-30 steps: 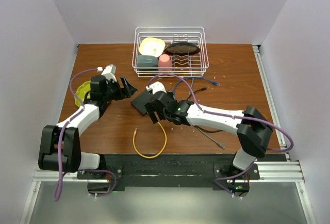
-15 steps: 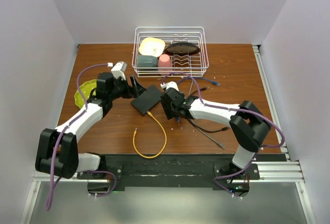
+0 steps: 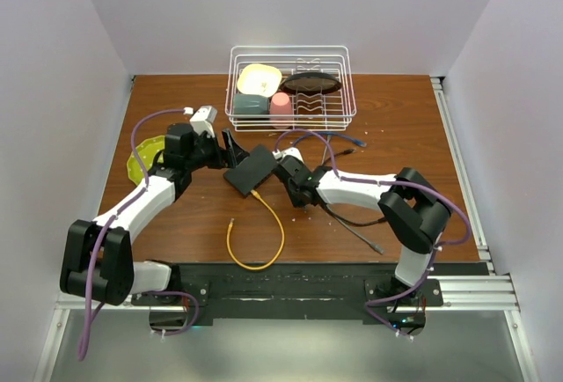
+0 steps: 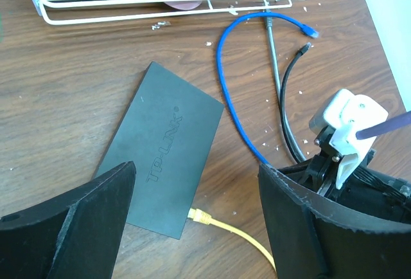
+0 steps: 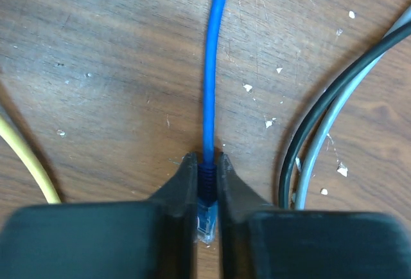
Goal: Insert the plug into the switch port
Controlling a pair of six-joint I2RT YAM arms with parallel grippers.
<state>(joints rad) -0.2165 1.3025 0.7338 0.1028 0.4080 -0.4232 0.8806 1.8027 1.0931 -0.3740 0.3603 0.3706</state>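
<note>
The switch, a flat dark grey box, lies on the wooden table. Its sockets are hidden, so I cannot pick out the switch port. A yellow plug meets its right long edge, by the near corner. My left gripper hangs open over the box's left edge with nothing between its fingers. Just right of the box, my right gripper is shut on the blue plug, low at the tabletop. The blue cable runs straight away from the jaws.
A white wire rack holding dishes stands behind the switch. The yellow cable loops toward the near edge. Black and grey cables lie right of the blue one. A yellow-green plate sits at far left.
My right gripper left the switch's near side, moved right to the blue cable and shut on its plug. The left gripper shifted right toward the switch, then stayed open and still.
</note>
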